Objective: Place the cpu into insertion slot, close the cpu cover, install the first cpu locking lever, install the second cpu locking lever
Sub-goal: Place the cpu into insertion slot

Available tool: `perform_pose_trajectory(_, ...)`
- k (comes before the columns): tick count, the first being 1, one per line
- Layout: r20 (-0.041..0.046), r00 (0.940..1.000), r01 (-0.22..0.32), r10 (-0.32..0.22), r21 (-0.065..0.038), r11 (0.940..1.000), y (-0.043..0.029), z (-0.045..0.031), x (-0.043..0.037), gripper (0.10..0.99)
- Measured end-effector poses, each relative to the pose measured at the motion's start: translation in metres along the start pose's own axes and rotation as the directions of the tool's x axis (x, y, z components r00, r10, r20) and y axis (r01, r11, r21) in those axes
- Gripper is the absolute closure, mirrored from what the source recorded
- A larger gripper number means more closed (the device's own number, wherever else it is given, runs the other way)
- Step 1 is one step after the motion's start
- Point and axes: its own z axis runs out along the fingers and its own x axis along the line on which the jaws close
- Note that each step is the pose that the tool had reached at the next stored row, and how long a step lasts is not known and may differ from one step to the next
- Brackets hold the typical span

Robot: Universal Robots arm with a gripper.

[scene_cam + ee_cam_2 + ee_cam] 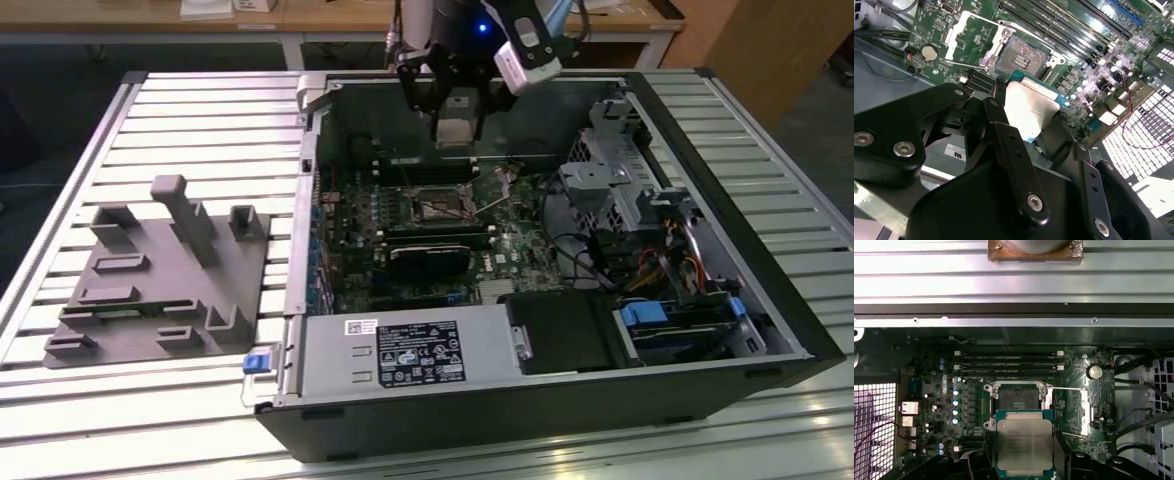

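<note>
One slatted metal table (174, 110) is carrying the whole job. An open computer case (534, 420) is lying on its side on it, and a grey moulded fixture (147, 290) is sitting beside the case on the exterior view's left. Inside the case, the silver-grey power supply box (400, 355) is occupying the near edge. The green motherboard (400, 215) is lying flat beyond it.

The gripper (457, 130) is hanging over the far part of the board, close to the case's far wall. Its black fingers (1004, 145) are pinching the cpu (1024, 445) by opposite edges. The chip is riding level with its silvery face up, clear of the board.

The cpu cover (1085, 412) is standing swung open to one side of the socket, with board showing through its square window. The insertion slot (1016, 400) is lying uncovered, showing its dark centre and metal rim. It is sitting between the long black memory slots (1009, 362) and the held chip. In the first wrist view the chip's edge is overlapping the socket's near rim, and the chip is not seated.
</note>
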Motion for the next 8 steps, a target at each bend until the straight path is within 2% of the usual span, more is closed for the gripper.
perform_pose_trajectory(2, 0.0000, 1.0000, 0.000, 0.000, 0.000, 1.0000, -0.0003, 0.0037, 0.0000, 0.549)
perform_pose_trajectory(8, 0.0000, 1.0000, 0.000, 0.000, 0.000, 1.0000, -0.0008, 0.0086, -0.0001, 0.549)
